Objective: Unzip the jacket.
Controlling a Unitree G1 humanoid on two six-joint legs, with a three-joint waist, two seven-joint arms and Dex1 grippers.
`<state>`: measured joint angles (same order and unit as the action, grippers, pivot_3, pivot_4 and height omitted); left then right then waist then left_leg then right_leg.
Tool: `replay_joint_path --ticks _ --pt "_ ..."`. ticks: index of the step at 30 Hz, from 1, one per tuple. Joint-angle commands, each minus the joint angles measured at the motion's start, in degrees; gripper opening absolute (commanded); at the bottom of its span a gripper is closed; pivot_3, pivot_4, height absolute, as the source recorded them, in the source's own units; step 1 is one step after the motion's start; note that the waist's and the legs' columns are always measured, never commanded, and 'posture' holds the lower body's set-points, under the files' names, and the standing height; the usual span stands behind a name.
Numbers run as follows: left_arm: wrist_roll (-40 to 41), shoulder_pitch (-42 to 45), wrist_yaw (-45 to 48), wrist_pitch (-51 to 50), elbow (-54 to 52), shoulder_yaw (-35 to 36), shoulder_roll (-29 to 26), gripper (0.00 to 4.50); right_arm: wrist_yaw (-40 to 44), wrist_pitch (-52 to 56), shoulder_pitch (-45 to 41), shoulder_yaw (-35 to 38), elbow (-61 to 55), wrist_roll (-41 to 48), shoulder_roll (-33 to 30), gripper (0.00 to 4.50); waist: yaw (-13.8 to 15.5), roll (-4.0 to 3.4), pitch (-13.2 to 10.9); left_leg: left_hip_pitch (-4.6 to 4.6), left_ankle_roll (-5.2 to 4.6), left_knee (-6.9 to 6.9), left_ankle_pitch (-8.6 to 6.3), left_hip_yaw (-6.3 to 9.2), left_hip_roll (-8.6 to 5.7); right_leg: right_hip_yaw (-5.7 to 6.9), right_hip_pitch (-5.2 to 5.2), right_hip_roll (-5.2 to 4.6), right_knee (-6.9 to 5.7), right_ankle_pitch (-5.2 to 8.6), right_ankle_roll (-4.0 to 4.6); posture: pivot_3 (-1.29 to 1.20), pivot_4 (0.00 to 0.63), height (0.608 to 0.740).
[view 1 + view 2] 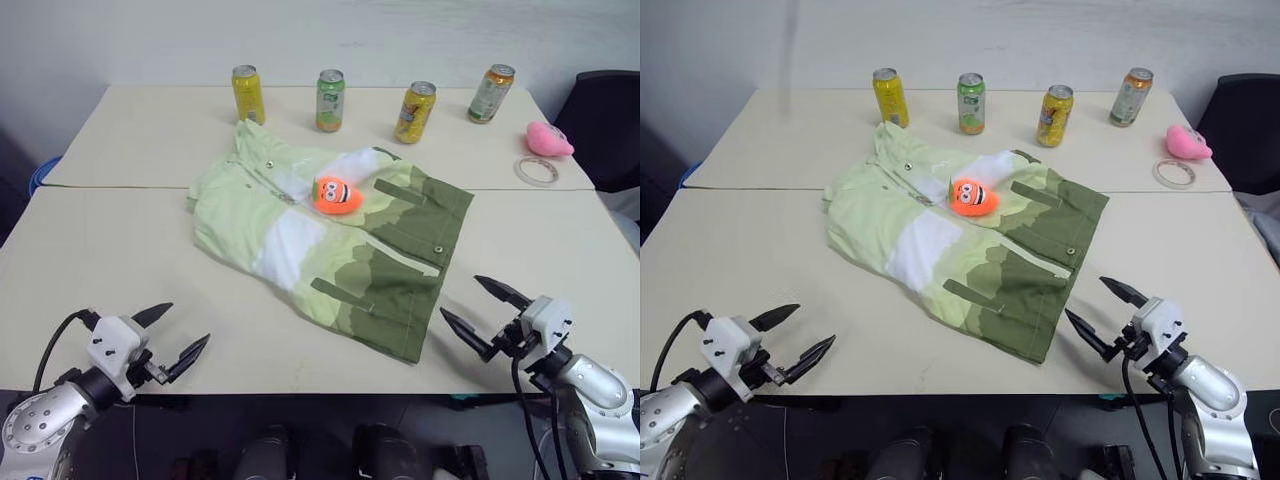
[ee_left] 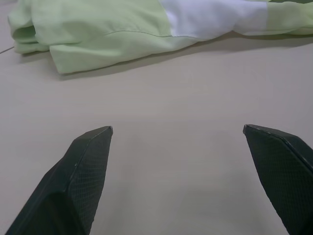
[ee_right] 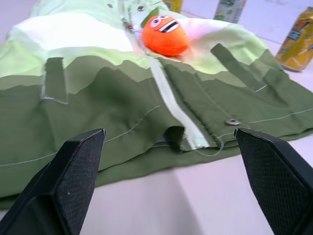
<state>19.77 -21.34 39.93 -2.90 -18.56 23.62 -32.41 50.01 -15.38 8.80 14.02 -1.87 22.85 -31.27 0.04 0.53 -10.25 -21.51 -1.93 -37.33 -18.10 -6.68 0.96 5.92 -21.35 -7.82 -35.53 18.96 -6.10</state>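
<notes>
The jacket (image 1: 330,240) lies flat in the middle of the table, banded pale green, white and olive, its collar toward the cans. An orange plush zipper charm (image 1: 336,194) rests near its chest; in the right wrist view the charm (image 3: 165,34) sits at the far end of the closed pale zipper strip (image 3: 173,105). My left gripper (image 1: 170,336) hovers open at the table's near left edge, well short of the jacket's pale sleeve (image 2: 98,39). My right gripper (image 1: 482,310) stands open at the near right, just off the olive hem, holding nothing.
Several drink cans (image 1: 331,100) stand in a row along the far side of the table. A pink plush toy (image 1: 549,140) and a clear tape ring (image 1: 536,170) lie at the far right. A dark chair (image 1: 610,120) stands beyond the right edge.
</notes>
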Motion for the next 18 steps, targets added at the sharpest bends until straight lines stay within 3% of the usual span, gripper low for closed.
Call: replay_joint_path --ticks 1,11,18 --pt "1.6 0.1 0.1 0.6 -1.3 1.0 0.4 4.50 -0.5 -1.8 1.8 0.8 -3.3 0.3 0.6 4.44 -0.1 0.00 0.0 0.00 0.00 0.00 0.00 0.00 0.00 0.00 0.00 0.00 0.00 0.00 0.00 0.00 0.150 0.740" --pt "12.7 2.2 2.7 -8.5 -2.0 3.2 -0.3 4.50 1.1 -2.1 1.4 -1.5 -6.0 0.9 1.4 4.44 -0.2 0.00 0.0 0.01 0.02 0.01 0.01 0.00 0.01 0.00 -0.01 0.02 -0.04 0.00 0.00 0.00 0.150 0.740" --pt "10.8 3.8 4.6 -5.0 4.0 4.0 -0.3 4.50 1.2 -0.3 -3.0 -5.0 -12.6 4.4 3.5 4.44 -0.3 -0.01 0.0 0.02 0.02 -0.01 0.01 0.00 0.01 0.01 -0.01 0.04 -0.05 0.00 0.00 0.00 0.150 0.740"
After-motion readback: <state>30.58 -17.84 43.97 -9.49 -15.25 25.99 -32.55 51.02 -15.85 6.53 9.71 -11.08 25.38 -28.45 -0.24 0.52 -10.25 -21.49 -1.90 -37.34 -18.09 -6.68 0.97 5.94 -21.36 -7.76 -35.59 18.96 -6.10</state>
